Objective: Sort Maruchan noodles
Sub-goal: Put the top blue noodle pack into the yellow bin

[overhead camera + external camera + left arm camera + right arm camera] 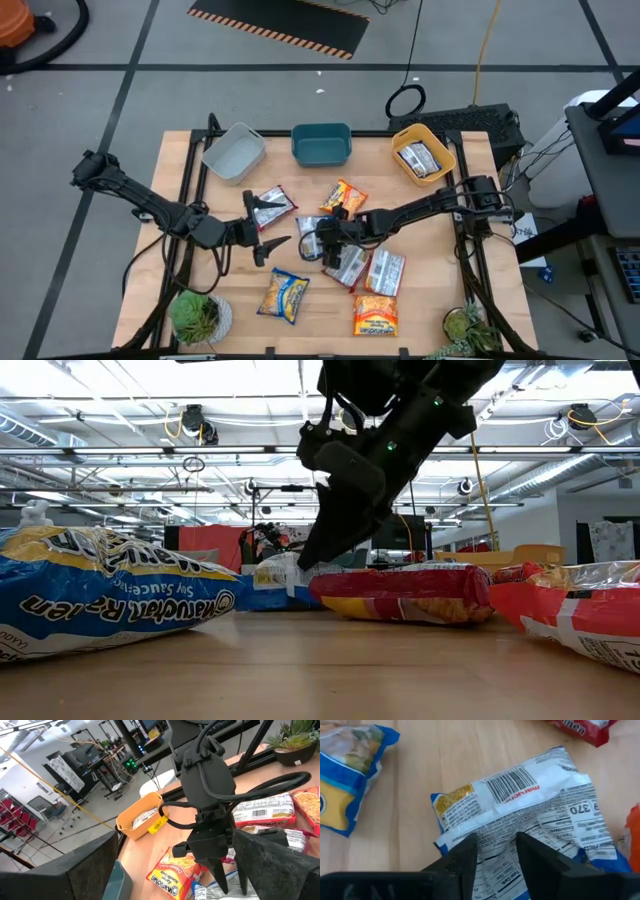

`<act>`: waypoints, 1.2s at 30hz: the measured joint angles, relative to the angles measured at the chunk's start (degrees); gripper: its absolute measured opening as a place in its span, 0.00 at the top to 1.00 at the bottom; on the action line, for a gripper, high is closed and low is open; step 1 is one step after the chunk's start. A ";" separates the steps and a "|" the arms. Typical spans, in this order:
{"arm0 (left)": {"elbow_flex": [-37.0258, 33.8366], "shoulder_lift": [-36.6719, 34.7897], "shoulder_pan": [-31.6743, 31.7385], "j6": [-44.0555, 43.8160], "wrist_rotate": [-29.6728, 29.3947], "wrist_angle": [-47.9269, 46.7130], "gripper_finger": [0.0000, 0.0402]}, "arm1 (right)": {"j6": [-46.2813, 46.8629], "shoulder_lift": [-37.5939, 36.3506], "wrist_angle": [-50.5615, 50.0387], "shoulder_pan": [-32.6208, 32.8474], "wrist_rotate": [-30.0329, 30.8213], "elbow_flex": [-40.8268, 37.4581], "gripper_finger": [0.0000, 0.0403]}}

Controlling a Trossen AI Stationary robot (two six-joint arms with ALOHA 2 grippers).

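Several Maruchan packets lie flat on the wooden table: a silver-red one (pixel 272 207), an orange one (pixel 345 196), two silver-white ones (pixel 347 265) (pixel 385 270), an orange one (pixel 376 315) and a yellow-blue one (pixel 284 295). Another lies in the yellow tub (pixel 422 155). My right gripper (pixel 497 851) (pixel 320 238) is closing on a white-and-blue packet (pixel 520 805) (pixel 311 227) at the table's middle. My left gripper (pixel 268 243) is open and raised high, just left of that packet, touching nothing. My right gripper is closing on a raised wrinkle of the white-and-blue packet's printed back (pixel 497 837), below the barcode, between its two fingers (pixel 467 852). The fingers come from above, pointing down. The packet lies on the table with its barcode side up.
A grey tub (pixel 234 152), a teal tub (pixel 321 143) and the yellow tub stand in a row along the far edge. Potted plants stand at the near left (pixel 200 315) and near right (pixel 470 330) corners. Bare wood shows at the table's left side.
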 joint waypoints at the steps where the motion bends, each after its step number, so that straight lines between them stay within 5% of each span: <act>1: 0.00 0.00 0.00 0.06 0.00 -0.01 0.02 | 0.00 0.00 0.00 -0.09 -0.03 -0.30 0.70; 15: 0.00 0.00 0.00 0.27 0.00 0.04 0.02 | -2.02 -0.04 0.21 -1.05 -0.05 -0.87 0.98; 28: -0.02 0.00 0.00 0.15 0.00 -0.27 0.02 | -6.48 -3.67 1.03 -0.88 0.32 -0.98 1.00; 36: -0.02 0.00 -0.19 -5.13 0.00 -3.67 0.02 | -11.29 -11.22 1.22 0.42 7.97 -0.98 1.00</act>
